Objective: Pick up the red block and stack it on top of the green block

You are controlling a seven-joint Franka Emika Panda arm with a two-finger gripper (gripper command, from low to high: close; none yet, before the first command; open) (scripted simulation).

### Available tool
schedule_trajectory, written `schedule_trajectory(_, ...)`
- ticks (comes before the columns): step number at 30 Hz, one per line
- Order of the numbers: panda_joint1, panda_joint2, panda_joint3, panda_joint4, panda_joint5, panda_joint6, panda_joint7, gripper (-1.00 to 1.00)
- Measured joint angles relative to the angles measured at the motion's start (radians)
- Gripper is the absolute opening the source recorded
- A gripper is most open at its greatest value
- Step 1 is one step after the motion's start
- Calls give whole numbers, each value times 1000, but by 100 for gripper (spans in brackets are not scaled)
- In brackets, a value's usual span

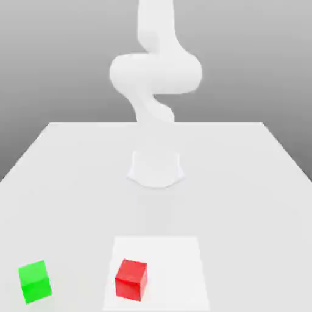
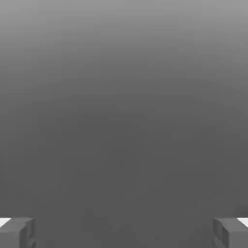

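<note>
Approach step: gripper [image 2: 124, 232] spread wide, empty. Red block [image 1: 131, 279] sits untouched (well apart from green block [image 1: 35, 281]); next move calls for descent over it.

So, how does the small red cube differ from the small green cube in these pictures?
The small matte red cube is red; the small matte green cube is green. The red cube sits on a paler square patch of the white table; the green cube sits on bare table, toward the exterior view's left. Both look alike in size and lie flat, untouched.
</note>
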State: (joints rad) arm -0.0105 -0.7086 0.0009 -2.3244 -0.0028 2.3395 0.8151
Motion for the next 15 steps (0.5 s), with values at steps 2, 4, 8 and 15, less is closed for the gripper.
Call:
schedule_trajectory(2, -9, 77, 1, -21, -2, 33, 13, 0)
schedule_trajectory(4, -16, 151, 0, -40, -5, 65, 25, 0)
schedule_trajectory(8, -31, 296, -1, -79, -8, 128, 48, 0)
schedule_trajectory(15, -54, 550, -7, -147, -10, 237, 86, 0)
